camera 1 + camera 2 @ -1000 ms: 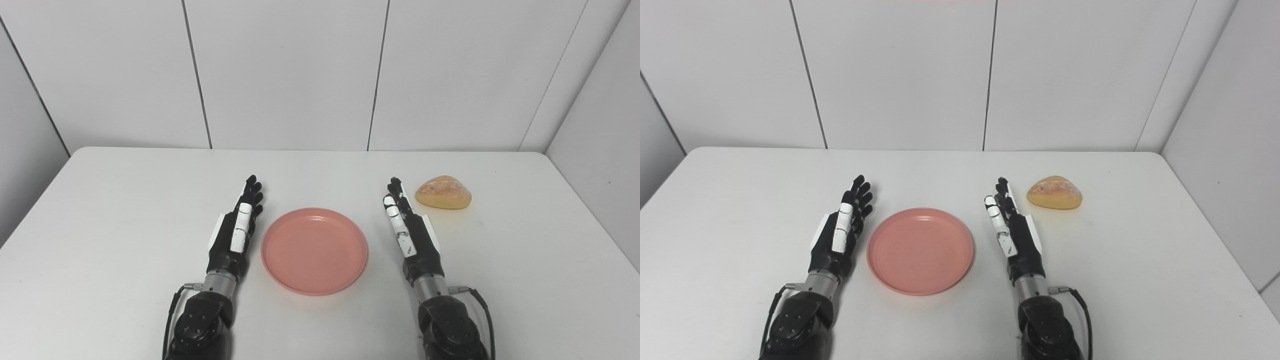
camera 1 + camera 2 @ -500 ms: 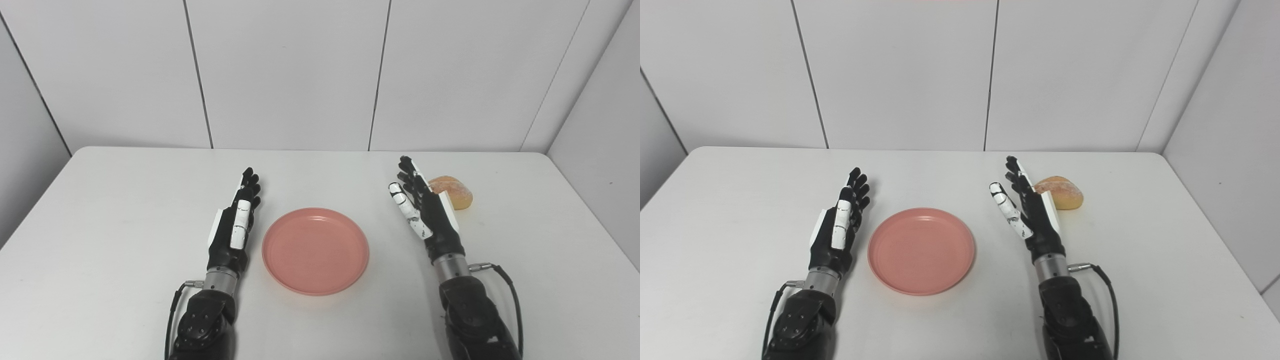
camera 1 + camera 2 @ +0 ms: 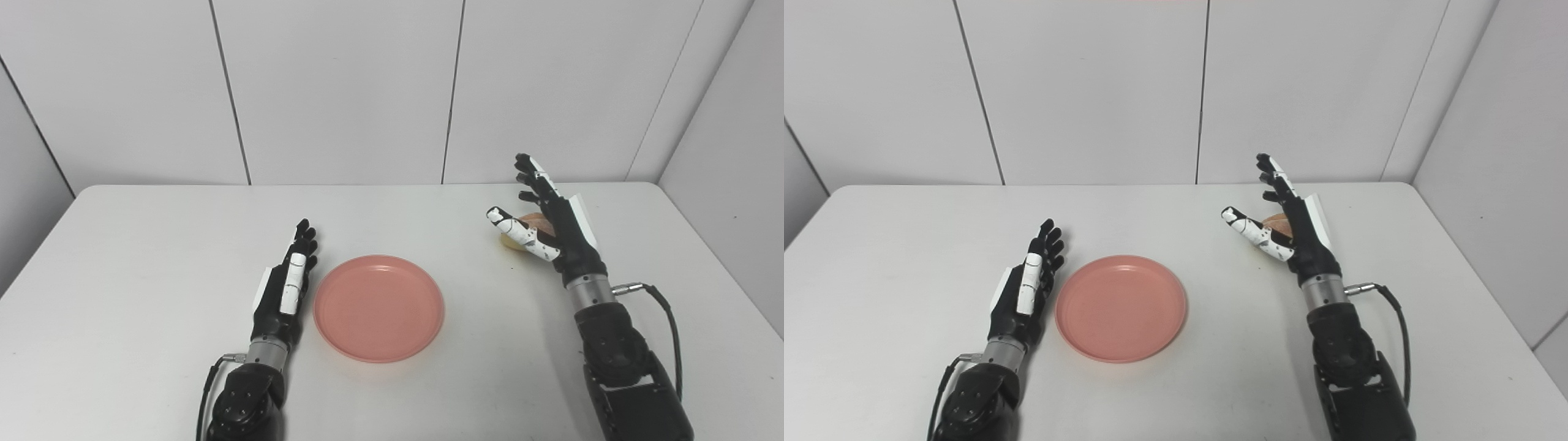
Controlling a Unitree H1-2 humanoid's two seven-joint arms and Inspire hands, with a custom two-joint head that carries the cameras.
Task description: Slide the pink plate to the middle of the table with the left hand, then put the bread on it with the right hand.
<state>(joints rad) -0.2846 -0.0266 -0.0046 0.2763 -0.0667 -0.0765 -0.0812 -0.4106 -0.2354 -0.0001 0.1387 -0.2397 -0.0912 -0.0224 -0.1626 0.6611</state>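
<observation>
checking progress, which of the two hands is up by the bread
The right hand, raised and open in front of the bread. The left hand rests on its edge beside the pink plate.

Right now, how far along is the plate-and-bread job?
Not done yet: the plate sits mid-table, the left hand open beside it. In hand: the right hand, open, is at the bread, which it mostly hides; no grasp visible. Left: grasp the bread and put it on the plate.
</observation>
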